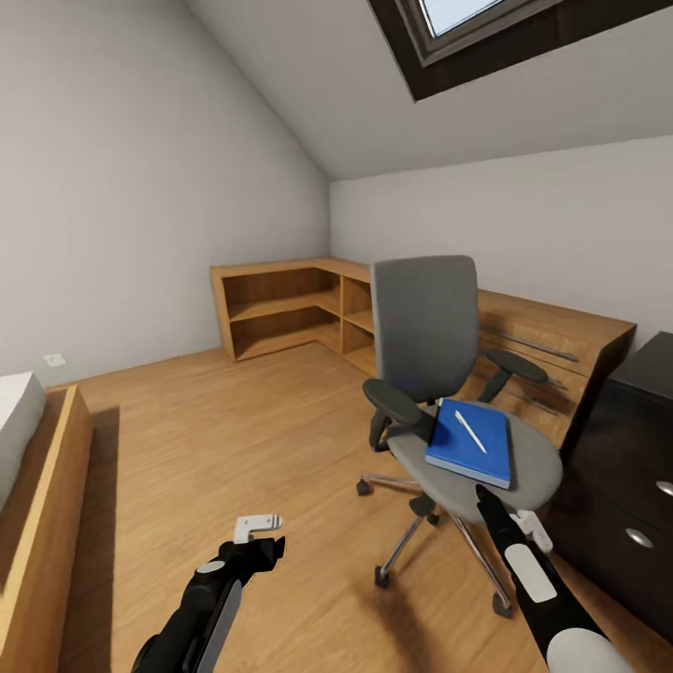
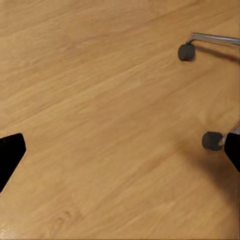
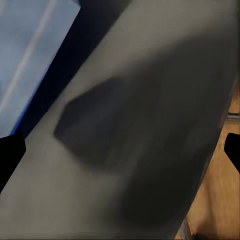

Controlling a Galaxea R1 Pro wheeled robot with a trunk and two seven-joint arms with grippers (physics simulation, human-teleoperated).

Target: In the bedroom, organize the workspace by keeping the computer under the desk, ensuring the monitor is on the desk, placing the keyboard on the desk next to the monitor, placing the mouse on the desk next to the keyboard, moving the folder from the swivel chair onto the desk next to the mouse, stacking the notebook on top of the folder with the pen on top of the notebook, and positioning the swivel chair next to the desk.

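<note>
Head view has the right gripper (image 1: 488, 497) reaching forward and up from the lower right, its arm slanted toward the near edge of the swivel chair (image 1: 439, 374) seat; from the right wrist view its fingertips (image 3: 10, 155) stand far apart at the frame's edges, so the jaws are spread wide and hold nothing, hanging just over the grey seat. On that seat lies the blue folder (image 1: 470, 442), the pen (image 1: 470, 431) resting across its top. The left gripper (image 1: 266, 547) is held low over the bare plank floor (image 1: 234, 439), arm bent in from below, its fingers (image 2: 11, 152) also parted and empty, with the chair's chrome base (image 2: 212, 37) and casters nearby. A black drawer unit (image 1: 626, 477) stands just beside the chair
</note>
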